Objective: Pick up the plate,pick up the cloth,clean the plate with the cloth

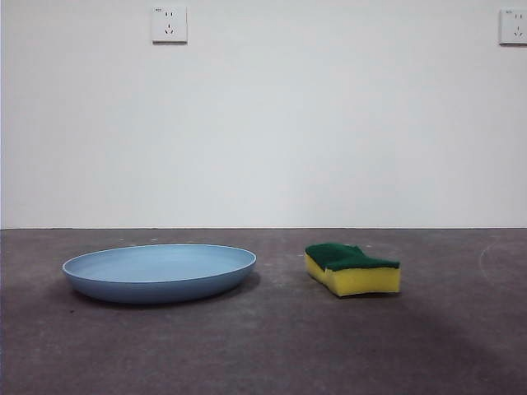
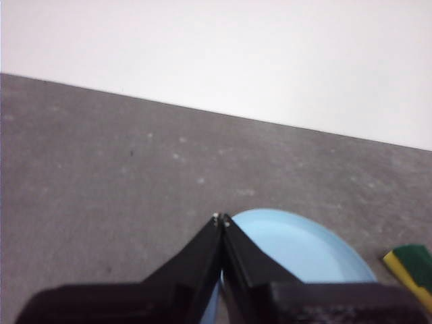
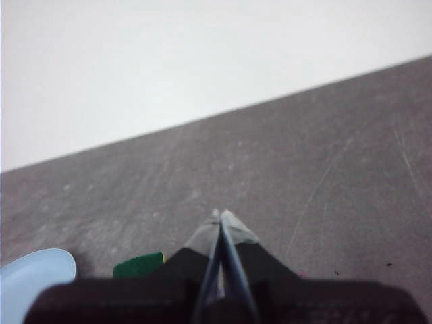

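The light-blue plate (image 1: pixel 160 271) lies flat on the grey table at the left in the front view. The cloth, a yellow sponge with a green top (image 1: pixel 352 268), lies to its right, apart from it. Neither arm shows in the front view. My left gripper (image 2: pixel 221 218) is shut and empty, held above the table with the plate (image 2: pixel 297 246) beyond its tips and the sponge's edge (image 2: pixel 413 264) at the side. My right gripper (image 3: pixel 220 216) is shut and empty above the table; the sponge's green top (image 3: pixel 138 264) and the plate's rim (image 3: pixel 34 277) show beside it.
A white wall stands behind the table's far edge, with two sockets (image 1: pixel 169 24) high on it. The grey tabletop (image 1: pixel 263 346) holds only the plate and the sponge.
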